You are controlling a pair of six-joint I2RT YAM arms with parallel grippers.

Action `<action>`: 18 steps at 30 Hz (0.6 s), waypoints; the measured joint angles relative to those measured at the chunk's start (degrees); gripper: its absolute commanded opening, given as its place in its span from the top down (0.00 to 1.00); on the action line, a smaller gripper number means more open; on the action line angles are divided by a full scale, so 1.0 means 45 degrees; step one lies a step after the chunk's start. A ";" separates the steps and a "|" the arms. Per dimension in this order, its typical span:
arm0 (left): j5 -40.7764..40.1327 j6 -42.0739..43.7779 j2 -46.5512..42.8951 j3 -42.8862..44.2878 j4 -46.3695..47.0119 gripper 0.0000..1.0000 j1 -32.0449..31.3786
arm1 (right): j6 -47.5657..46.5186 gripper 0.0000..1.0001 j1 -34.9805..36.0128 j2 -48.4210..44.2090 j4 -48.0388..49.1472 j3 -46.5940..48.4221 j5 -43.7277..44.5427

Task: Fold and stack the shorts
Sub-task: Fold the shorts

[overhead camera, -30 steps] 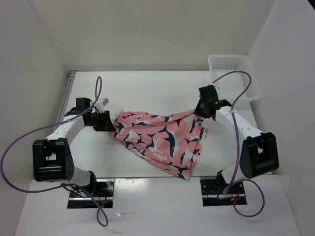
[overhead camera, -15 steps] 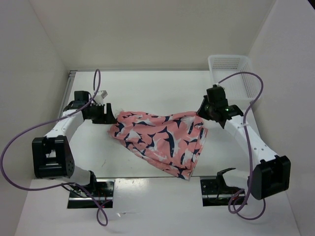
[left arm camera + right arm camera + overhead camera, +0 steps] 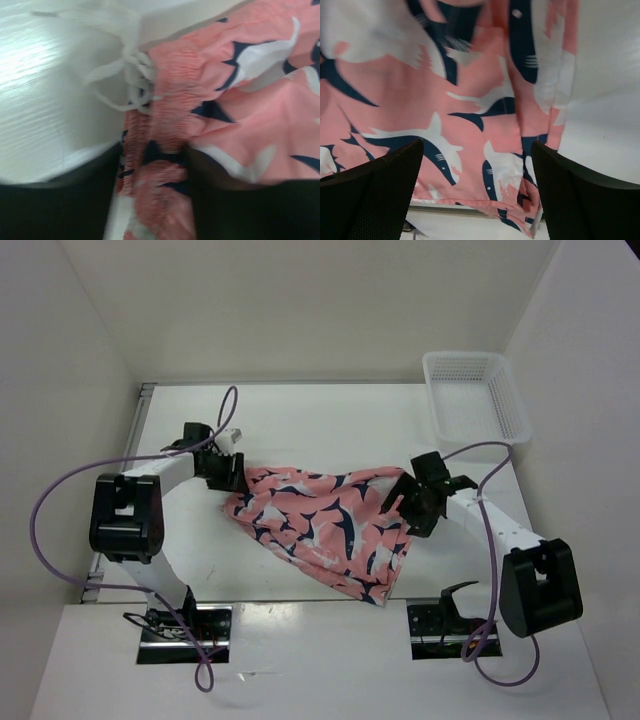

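Note:
The salmon-pink shark-print shorts [image 3: 330,525] lie spread and rumpled on the white table between the arms. My left gripper [image 3: 232,472] is at their left waistband corner. In the left wrist view the gathered waistband [image 3: 165,115] is bunched between my left gripper's [image 3: 152,150] jaws, with the white drawstring [image 3: 127,70] knotted just beyond. My right gripper [image 3: 405,505] hovers over the shorts' right side. In the right wrist view my right gripper [image 3: 476,145] has its jaws wide apart and empty above the cloth [image 3: 470,100].
A white mesh basket [image 3: 432,400] stands at the back right corner. White walls close in the table on the left, back and right. Purple cables [image 3: 60,510] loop from both arms. The shorts' lower hem nears the table's front edge [image 3: 320,602].
The right gripper has let go of the shorts' right corner and moved nearer and lower over the cloth. The left arm has swung in toward the waistband. The shorts lie flatter.

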 measured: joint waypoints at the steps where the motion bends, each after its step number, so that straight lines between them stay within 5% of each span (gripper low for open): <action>1: 0.0107 0.0000 0.0058 -0.0005 0.0083 0.66 -0.0068 | 0.0185 0.13 -0.0049 -0.0015 0.0029 -0.0267 -0.0121; 4: 0.0257 0.0053 0.0413 -0.0005 0.0384 1.00 -0.0214 | 0.0534 0.27 -0.0102 -0.0044 0.0175 -0.0806 -0.0471; 5: 0.0272 -0.0024 0.0534 0.0010 0.0423 1.00 -0.0223 | 0.0627 0.36 -0.0107 -0.0049 0.0243 -0.0884 -0.0549; 12: -0.0568 -0.0005 0.0403 0.0214 0.0495 1.00 0.0413 | 0.0476 0.50 -0.0087 0.0024 0.0903 -0.0787 -0.0884; 18: -0.1870 0.0019 -0.1020 -0.0029 0.0758 1.00 0.2297 | -0.0704 0.53 0.0908 0.1428 0.1030 0.1758 -0.0801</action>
